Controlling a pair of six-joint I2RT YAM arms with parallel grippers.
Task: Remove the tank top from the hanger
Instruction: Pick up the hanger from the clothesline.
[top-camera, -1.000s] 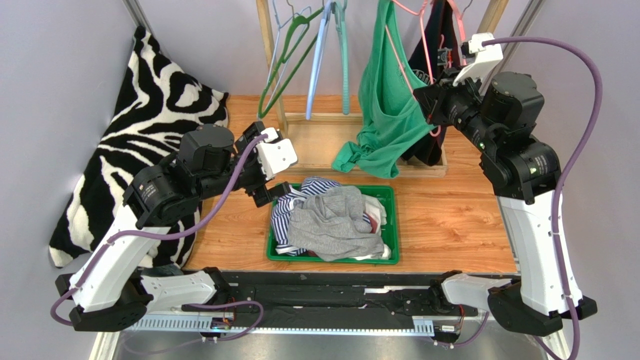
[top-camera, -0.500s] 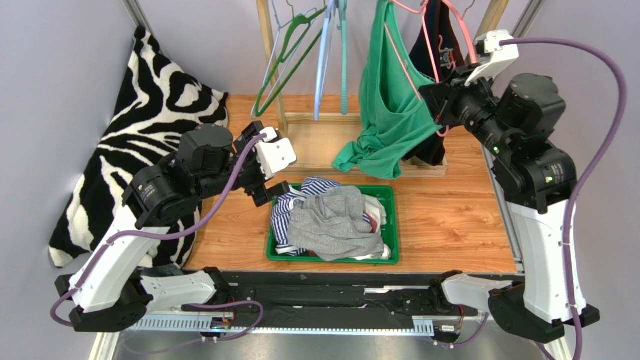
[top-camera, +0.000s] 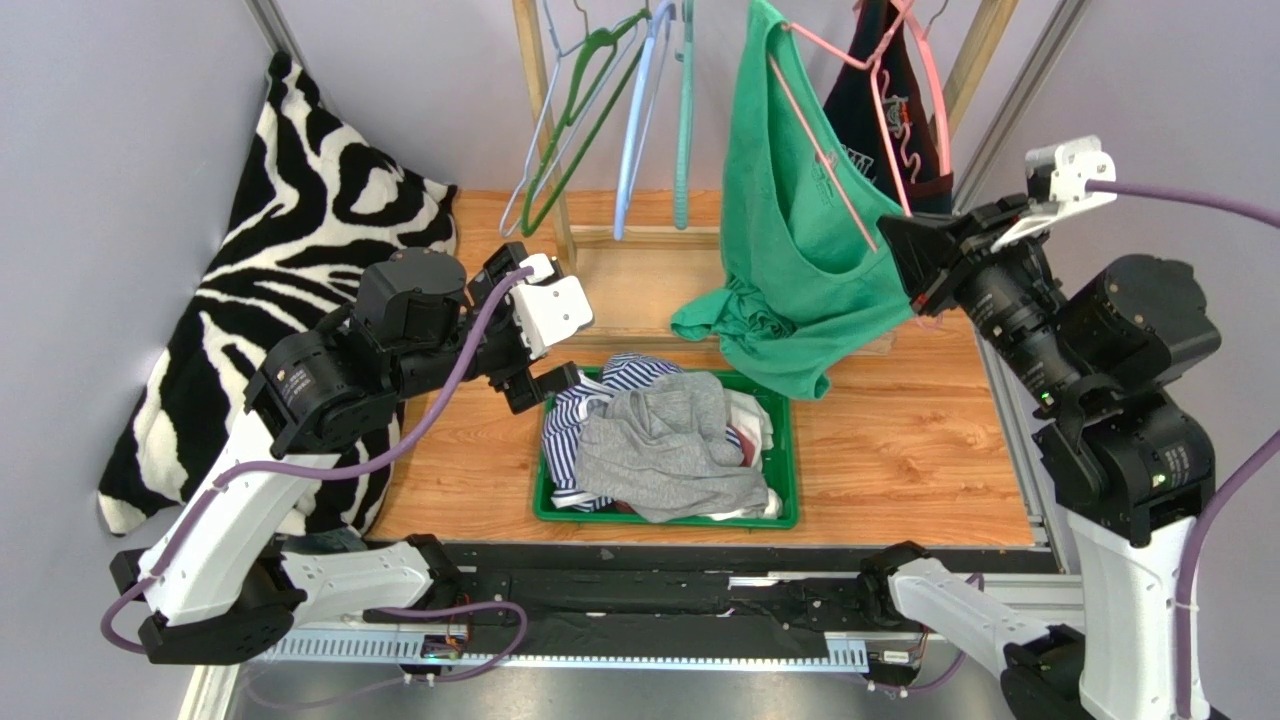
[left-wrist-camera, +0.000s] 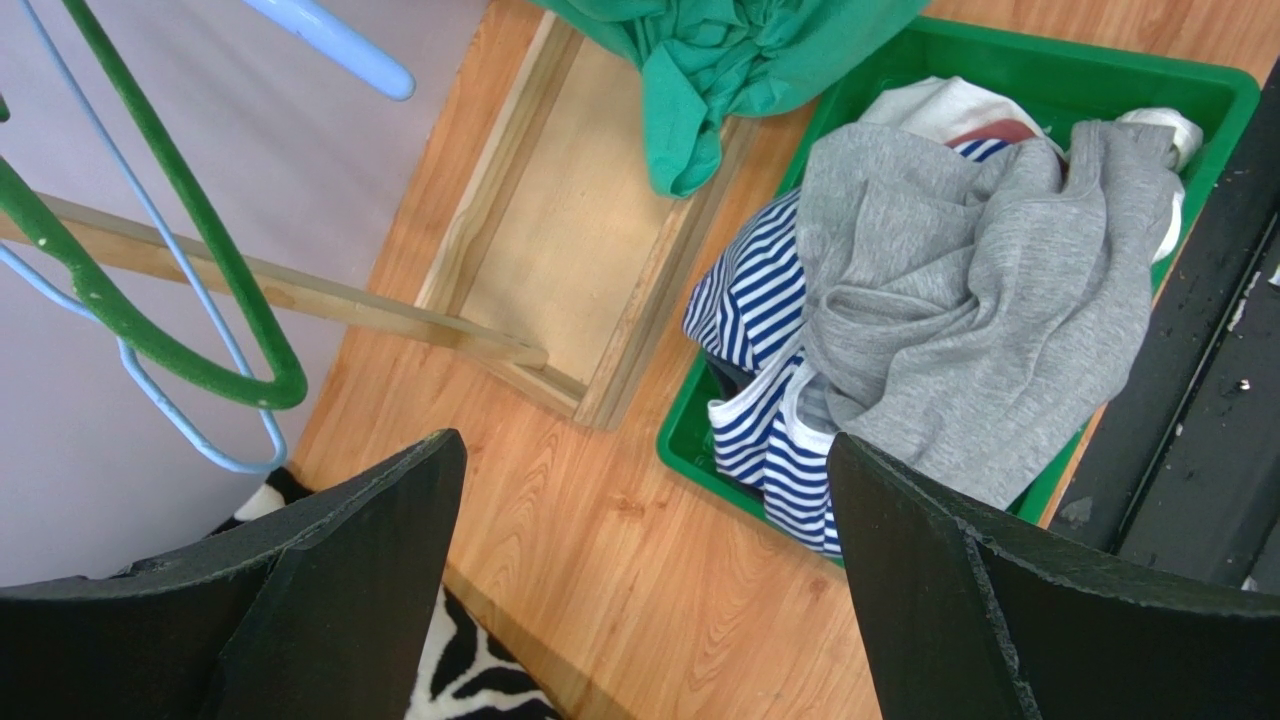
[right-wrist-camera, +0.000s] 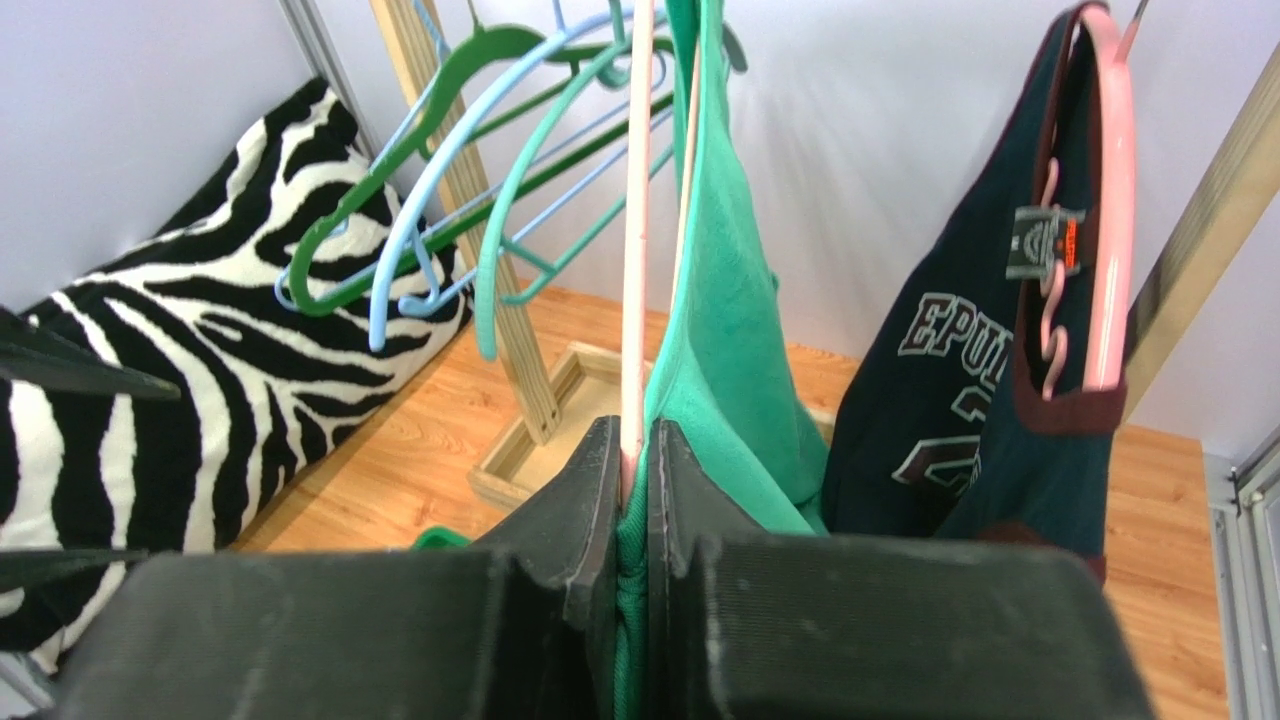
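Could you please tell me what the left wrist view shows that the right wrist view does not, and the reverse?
Only the left wrist view: the green bin holding a grey garment and a striped garment.

Only the right wrist view: the right gripper shut on the green tank top, its pink hanger running down into the jaws, and a dark top hanging beside it.

Both: the open left gripper, the tank top, the empty green hanger and the wooden rack base.
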